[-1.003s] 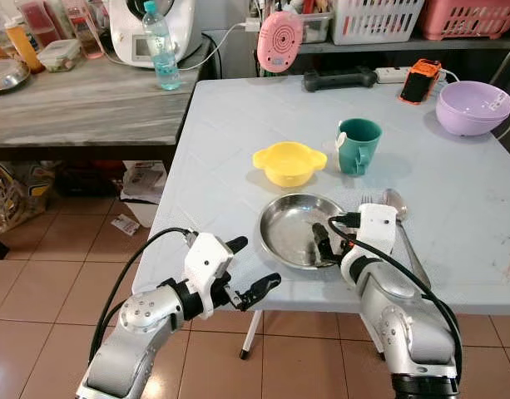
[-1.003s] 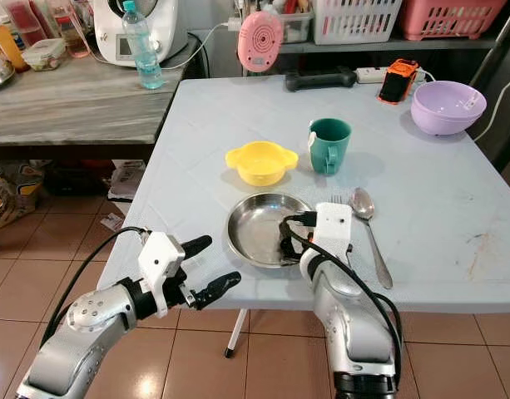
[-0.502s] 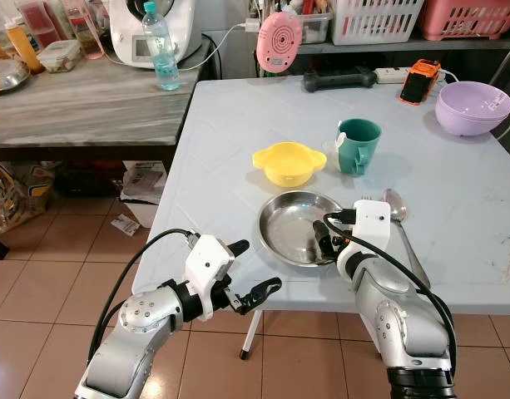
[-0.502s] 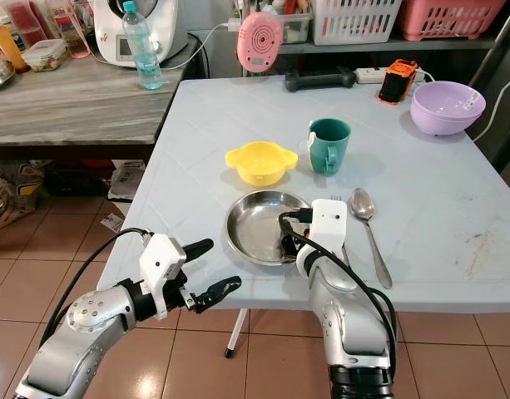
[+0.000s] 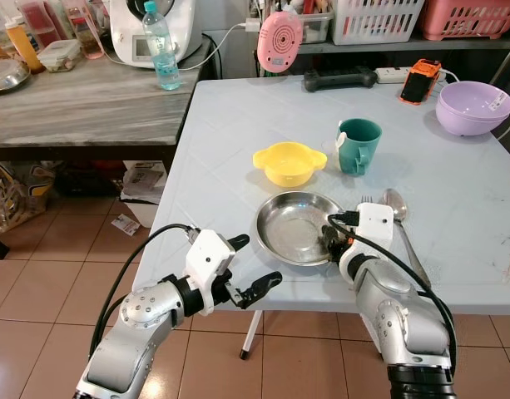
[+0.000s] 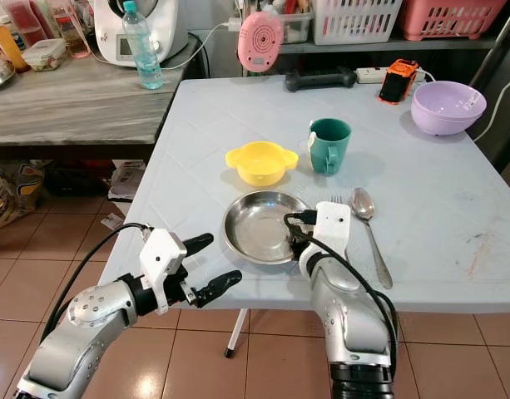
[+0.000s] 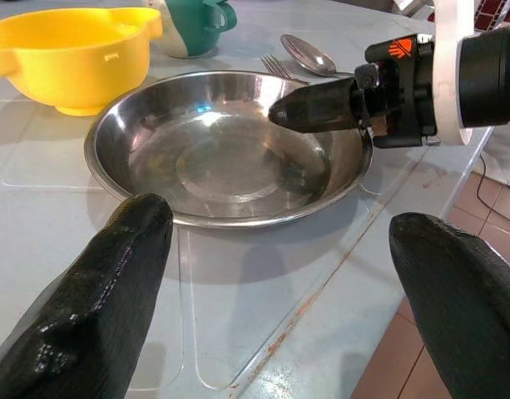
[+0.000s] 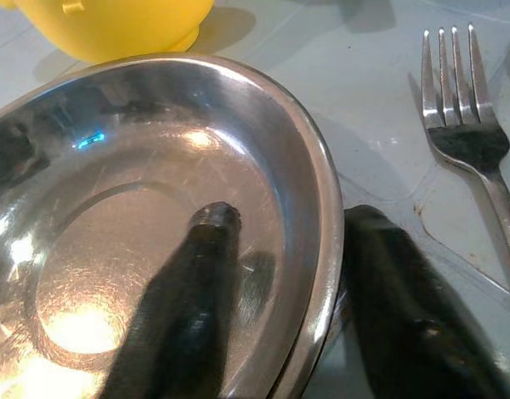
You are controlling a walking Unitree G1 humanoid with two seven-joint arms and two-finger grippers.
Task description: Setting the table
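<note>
A round steel plate (image 5: 292,229) lies near the front edge of the pale blue table (image 5: 238,150). My right gripper (image 5: 331,243) straddles the plate's right rim, open, with one finger resting inside the plate (image 8: 155,208) and the other on the table outside it. A fork (image 8: 462,108) and a spoon (image 5: 396,204) lie just right of the plate. Behind it stand a yellow bowl (image 5: 289,163) and a green mug (image 5: 358,145). My left gripper (image 5: 253,264) hovers open above the table's front edge, left of the plate, holding nothing.
A purple bowl (image 5: 473,105), an orange device (image 5: 420,81) and a black handle (image 5: 338,80) sit at the table's back. A wooden counter (image 5: 80,104) with a water bottle (image 5: 161,46) adjoins on the left. Tiled floor lies below.
My right gripper has drawn back slightly toward the plate's right rim. The plate has shifted a little to the left. The left gripper has hardly moved.
</note>
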